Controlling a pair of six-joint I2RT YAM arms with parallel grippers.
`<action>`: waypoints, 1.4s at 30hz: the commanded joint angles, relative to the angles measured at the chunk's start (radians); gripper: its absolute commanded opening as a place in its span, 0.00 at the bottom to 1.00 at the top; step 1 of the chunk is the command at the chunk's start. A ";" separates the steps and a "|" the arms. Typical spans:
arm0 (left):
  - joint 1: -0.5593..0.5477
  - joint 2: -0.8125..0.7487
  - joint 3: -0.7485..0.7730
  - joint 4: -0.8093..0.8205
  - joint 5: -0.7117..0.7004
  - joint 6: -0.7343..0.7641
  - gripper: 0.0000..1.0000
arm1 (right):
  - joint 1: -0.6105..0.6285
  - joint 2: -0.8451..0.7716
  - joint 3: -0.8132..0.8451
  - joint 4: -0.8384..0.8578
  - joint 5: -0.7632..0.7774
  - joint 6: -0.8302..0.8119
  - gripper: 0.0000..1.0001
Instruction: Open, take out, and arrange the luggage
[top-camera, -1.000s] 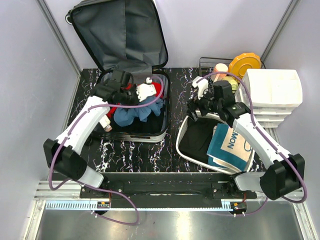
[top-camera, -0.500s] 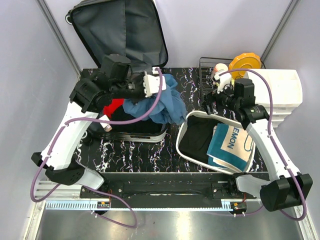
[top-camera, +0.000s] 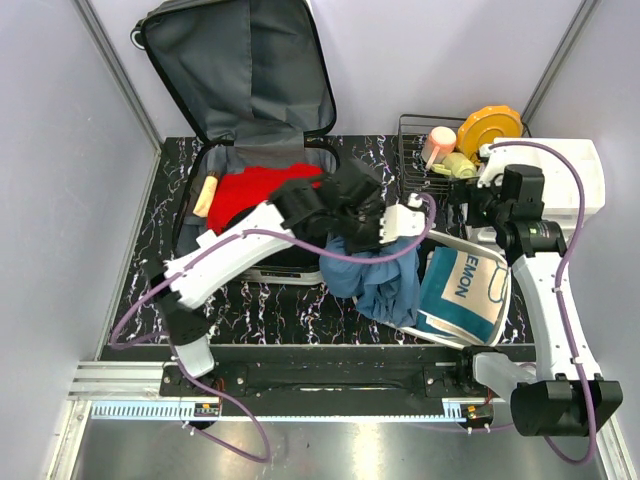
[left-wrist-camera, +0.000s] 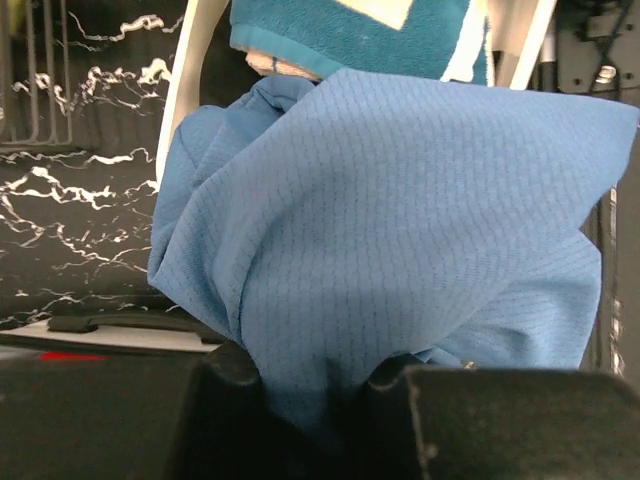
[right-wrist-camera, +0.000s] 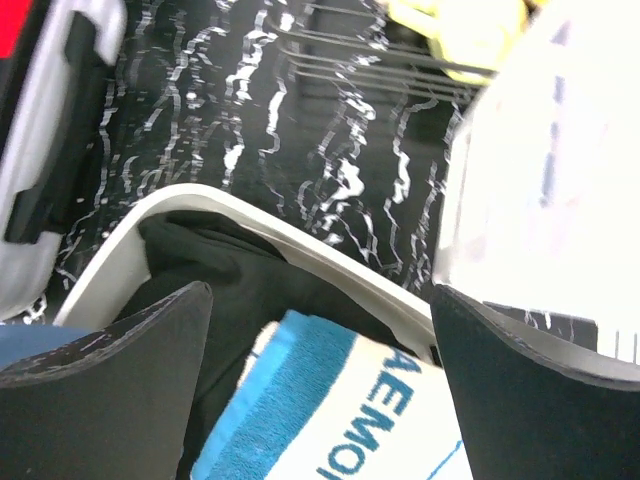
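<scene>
Fingers of left gripper (left-wrist-camera: 310, 385) clamped on blue knit garment (left-wrist-camera: 400, 220); right gripper (right-wrist-camera: 320, 335) spread wide, empty.
Teal-and-white towel (top-camera: 465, 285) lettered "EMON" in white plastic basin (right-wrist-camera: 300, 255), 3 o'clock of garment.

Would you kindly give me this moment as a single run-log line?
left gripper: shut on blue garment, above white basin | right gripper: open, empty | luggage: open

Lab test booth, grey panels (top-camera: 450, 60), aluminium frame (top-camera: 118, 75)

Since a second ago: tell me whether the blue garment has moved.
Yes. The blue garment has gone right, out of the suitcase, and now hangs over the left edge of the basin.
</scene>
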 joint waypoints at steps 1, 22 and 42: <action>-0.013 0.079 0.070 0.213 -0.071 -0.103 0.00 | -0.079 -0.014 -0.005 -0.049 0.049 0.057 1.00; -0.087 0.207 -0.245 0.552 0.110 -0.166 0.76 | -0.277 0.048 0.116 -0.408 -0.590 -0.259 0.93; 0.510 -0.142 -0.323 0.169 0.152 -0.198 0.99 | 0.111 0.102 -0.182 -0.386 -0.350 -0.594 0.71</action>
